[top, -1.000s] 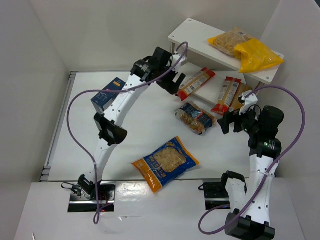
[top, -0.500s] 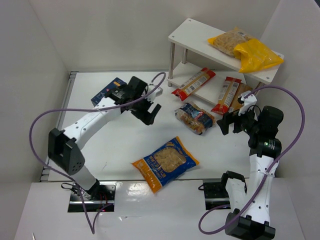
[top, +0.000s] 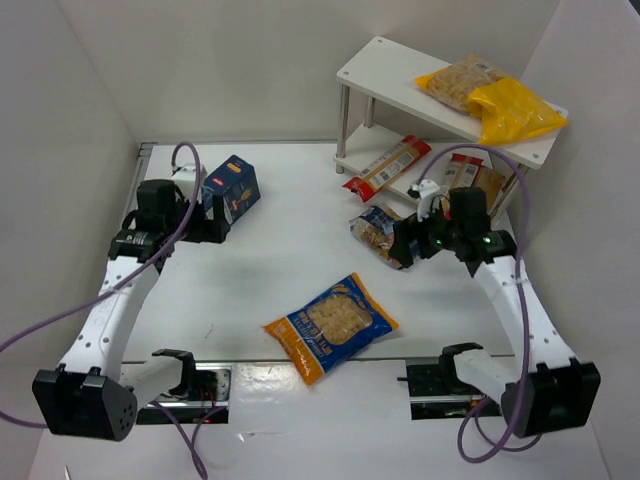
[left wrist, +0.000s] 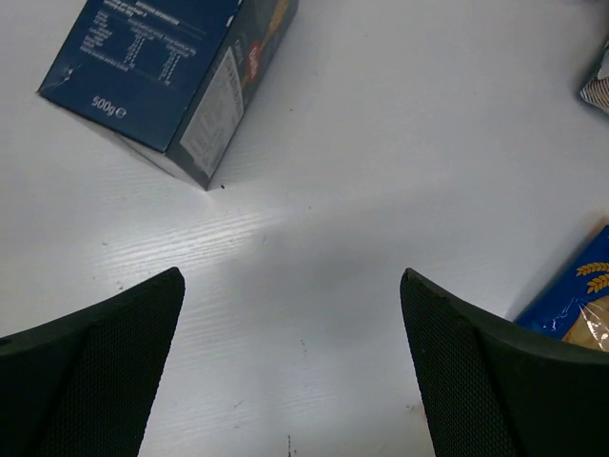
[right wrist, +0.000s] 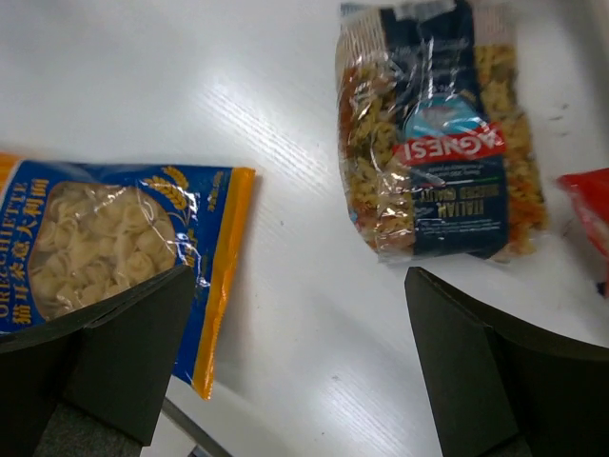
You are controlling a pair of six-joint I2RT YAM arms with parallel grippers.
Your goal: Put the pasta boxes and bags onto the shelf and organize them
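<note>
The dark blue box lies on the table at the left; in the left wrist view it is at the upper left. My left gripper is open and empty, just short of the box. The clear blue-labelled bag lies in front of the shelf. My right gripper is open and empty, above that bag. The orange-and-blue bag lies near the front. Two yellow bags lie on the top board. Red spaghetti bags lie on the lower board.
White walls close in the table on the left, back and right. The shelf's silver legs stand at the back right. The arm bases sit at the near edge. A corner of the orange-and-blue bag shows in the left wrist view.
My left arm swung back from near the shelf to the left and came down by the blue box. My right arm moved left and down to above the clear bag.
</note>
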